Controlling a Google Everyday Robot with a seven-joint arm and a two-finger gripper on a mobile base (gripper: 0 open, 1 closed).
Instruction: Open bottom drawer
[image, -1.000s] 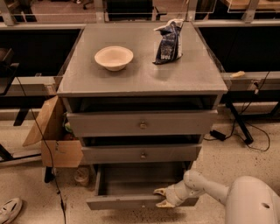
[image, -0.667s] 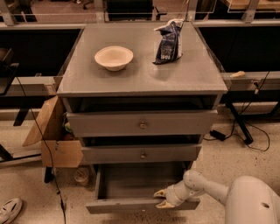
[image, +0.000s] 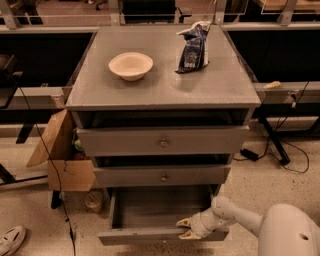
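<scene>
While the grey counter (image: 165, 90) stands solid above its two upper fronts, the bottom drawer (image: 150, 210) sits low and near, slid well out. I'd judge it a stiff, fairly light wooden box that glides on a straight pull at its front panel or centre knob, though I can't pick the knob out. Right of centre, the gripper (image: 184, 228) is at that panel's top edge, fingers (image: 182, 221) parted, one tip over the tray, one outside.

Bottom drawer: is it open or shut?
Open. The bottom drawer is pulled out, its grey tray showing; the gripper is at its front panel.
</scene>
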